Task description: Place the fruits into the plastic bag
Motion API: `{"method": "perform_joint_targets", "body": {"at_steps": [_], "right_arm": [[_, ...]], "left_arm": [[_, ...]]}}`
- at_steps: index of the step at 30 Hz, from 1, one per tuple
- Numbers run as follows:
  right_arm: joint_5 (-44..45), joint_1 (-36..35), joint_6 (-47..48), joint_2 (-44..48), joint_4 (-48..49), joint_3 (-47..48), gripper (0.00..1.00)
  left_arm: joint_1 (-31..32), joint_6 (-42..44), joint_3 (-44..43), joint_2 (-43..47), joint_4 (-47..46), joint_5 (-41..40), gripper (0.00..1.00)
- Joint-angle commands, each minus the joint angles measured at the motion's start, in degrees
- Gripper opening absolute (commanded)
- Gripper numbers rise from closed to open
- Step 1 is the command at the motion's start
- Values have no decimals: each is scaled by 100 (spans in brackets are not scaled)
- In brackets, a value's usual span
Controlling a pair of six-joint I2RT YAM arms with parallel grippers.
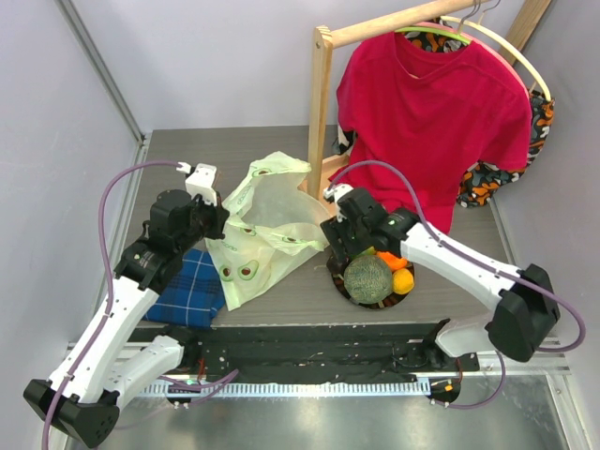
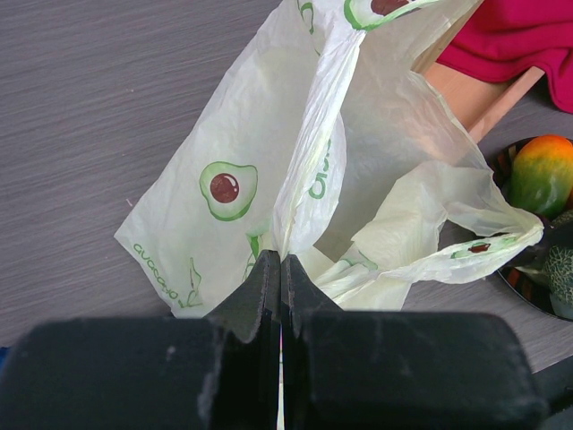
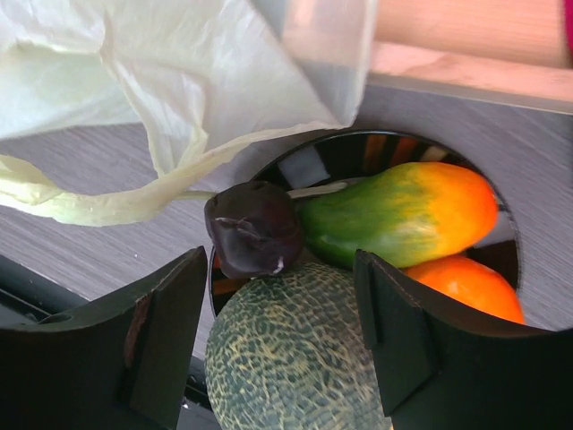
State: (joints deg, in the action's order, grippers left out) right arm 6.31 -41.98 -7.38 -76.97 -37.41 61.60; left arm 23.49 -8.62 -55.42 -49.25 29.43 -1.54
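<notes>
While the left pincer (image 2: 280, 269), pressed together, pinches the limp, flimsy plastic bag (image 1: 267, 220) mid-counter (image 1: 187, 150), the fruits (image 1: 380, 272) lie at its four o'clock. The right pincer (image 3: 279, 269) is spread over the small dark purple fruit, probably light and rigid: grip across its girth.

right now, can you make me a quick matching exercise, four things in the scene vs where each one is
Things:
1 melon
2 plastic bag
3 plaid cloth
4 red shirt

Places:
A hanging from the wooden rack
B on the dark plate
C pinched in the shut left pincer
D flat on the table

Pairs: 1-B, 2-C, 3-D, 4-A
</notes>
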Motion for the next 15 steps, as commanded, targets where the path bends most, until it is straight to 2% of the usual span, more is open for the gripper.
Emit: {"method": "perform_joint_targets", "body": {"at_steps": [1, 15], "right_arm": [[-200, -188, 298, -371, 146, 176, 72], [-156, -285, 658, -925, 383, 159, 69]], "left_arm": [[-11, -25, -4, 74, -210, -66, 0], [-11, -25, -13, 48, -201, -48, 0]]}}
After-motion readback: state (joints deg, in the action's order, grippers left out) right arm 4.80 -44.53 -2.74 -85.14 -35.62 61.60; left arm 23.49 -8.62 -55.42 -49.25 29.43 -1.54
